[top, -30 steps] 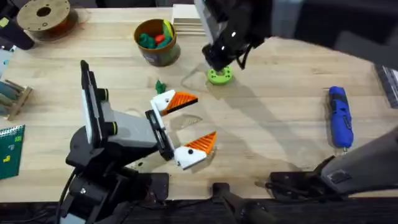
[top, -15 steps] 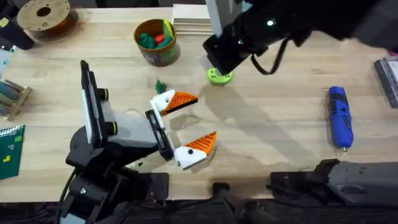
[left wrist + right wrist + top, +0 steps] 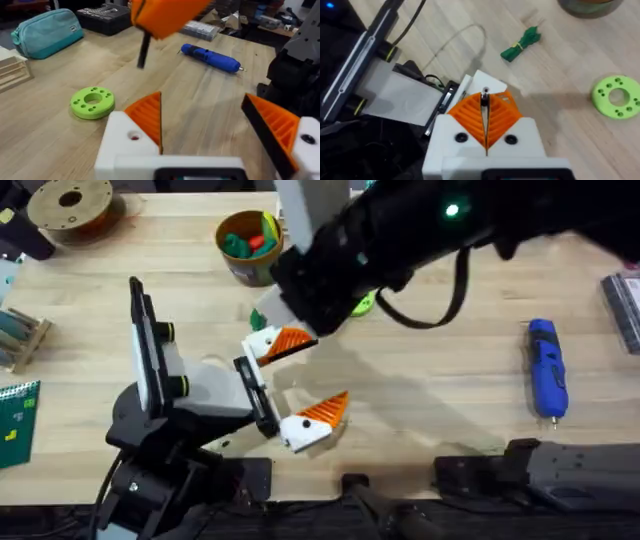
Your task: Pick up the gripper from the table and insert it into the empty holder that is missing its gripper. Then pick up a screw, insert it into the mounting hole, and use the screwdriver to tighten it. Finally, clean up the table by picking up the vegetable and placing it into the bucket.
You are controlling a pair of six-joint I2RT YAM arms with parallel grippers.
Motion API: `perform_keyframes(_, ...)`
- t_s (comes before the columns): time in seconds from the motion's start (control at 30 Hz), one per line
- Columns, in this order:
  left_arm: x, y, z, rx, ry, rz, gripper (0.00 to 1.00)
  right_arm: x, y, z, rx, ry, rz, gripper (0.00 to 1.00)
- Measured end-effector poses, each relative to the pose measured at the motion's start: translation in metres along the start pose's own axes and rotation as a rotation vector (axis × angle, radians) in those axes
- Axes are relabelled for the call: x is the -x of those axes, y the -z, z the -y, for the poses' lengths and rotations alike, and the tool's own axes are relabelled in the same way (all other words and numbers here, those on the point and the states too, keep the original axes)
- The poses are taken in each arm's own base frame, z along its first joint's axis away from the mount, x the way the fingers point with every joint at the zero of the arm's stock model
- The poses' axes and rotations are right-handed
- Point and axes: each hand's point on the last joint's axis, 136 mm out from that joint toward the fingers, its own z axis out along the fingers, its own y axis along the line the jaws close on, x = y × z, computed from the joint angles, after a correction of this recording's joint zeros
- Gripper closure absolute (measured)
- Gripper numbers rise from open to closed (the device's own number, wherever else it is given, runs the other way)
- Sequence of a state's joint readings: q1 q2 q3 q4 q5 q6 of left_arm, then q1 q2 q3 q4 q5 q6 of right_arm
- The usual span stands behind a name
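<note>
My left gripper (image 3: 330, 367) is held open above the table, both white mounts carrying orange fingers. In the left wrist view its fingers (image 3: 150, 117) frame bare wood, and one white holder (image 3: 125, 142) shows a small mounting hole (image 3: 134, 136). My right gripper (image 3: 484, 102) hangs above it, shut on a thin black screw (image 3: 484, 98), which also shows as the black screw (image 3: 143, 50). The dark green vegetable (image 3: 258, 320) lies beside the upper finger. The bucket (image 3: 252, 250) stands at the back, the blue screwdriver (image 3: 546, 368) at the right.
A bright green disc (image 3: 92, 102) lies behind the left gripper. A brown spool (image 3: 70, 205) and wooden plates (image 3: 300, 205) sit at the back. A wooden rack (image 3: 20, 335) and a green board (image 3: 15, 420) lie at the left edge, a teal pouch (image 3: 47, 30) beyond the disc.
My right arm has swung left from over the green disc to above the left gripper's upper finger. The left arm has not moved.
</note>
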State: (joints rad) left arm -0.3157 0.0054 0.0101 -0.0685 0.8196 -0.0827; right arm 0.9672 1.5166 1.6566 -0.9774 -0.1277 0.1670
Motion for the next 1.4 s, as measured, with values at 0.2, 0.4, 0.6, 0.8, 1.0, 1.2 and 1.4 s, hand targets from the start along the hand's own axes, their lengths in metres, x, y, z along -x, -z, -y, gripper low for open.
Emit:
perform_keyframes(0.2, 0.000, 0.000, 0.000, 0.000, 0.000, 0.000, 0.014, -0.011, -0.030, -0.008, 0.020, -0.007, -0.088, 0.994)
perform_keyframes(0.4, 0.000, 0.000, 0.000, 0.000, 0.000, 0.000, 0.014, -0.018, -0.039, -0.004, 0.010, -0.022, -0.129, 0.994)
perform_keyframes(0.6, 0.000, 0.000, 0.000, 0.000, 0.000, 0.000, 0.014, -0.019, -0.040, -0.003, 0.009, -0.023, -0.134, 0.994)
perform_keyframes(0.8, 0.000, 0.000, 0.000, 0.000, 0.000, 0.000, 0.014, -0.018, -0.040, -0.003, 0.009, -0.023, -0.132, 0.994)
perform_keyframes(1.0, -0.001, 0.000, 0.000, 0.000, 0.009, -0.002, 0.014, -0.022, -0.053, 0.000, 0.002, -0.029, -0.163, 0.994)
perform_keyframes(1.2, -0.001, 0.000, 0.001, -0.004, 0.010, -0.002, 0.014, -0.021, -0.054, 0.002, -0.001, -0.033, -0.167, 0.994)
perform_keyframes(1.4, -0.001, 0.000, 0.001, -0.007, 0.010, -0.003, 0.014, -0.020, -0.055, 0.002, -0.001, -0.033, -0.164, 0.994)
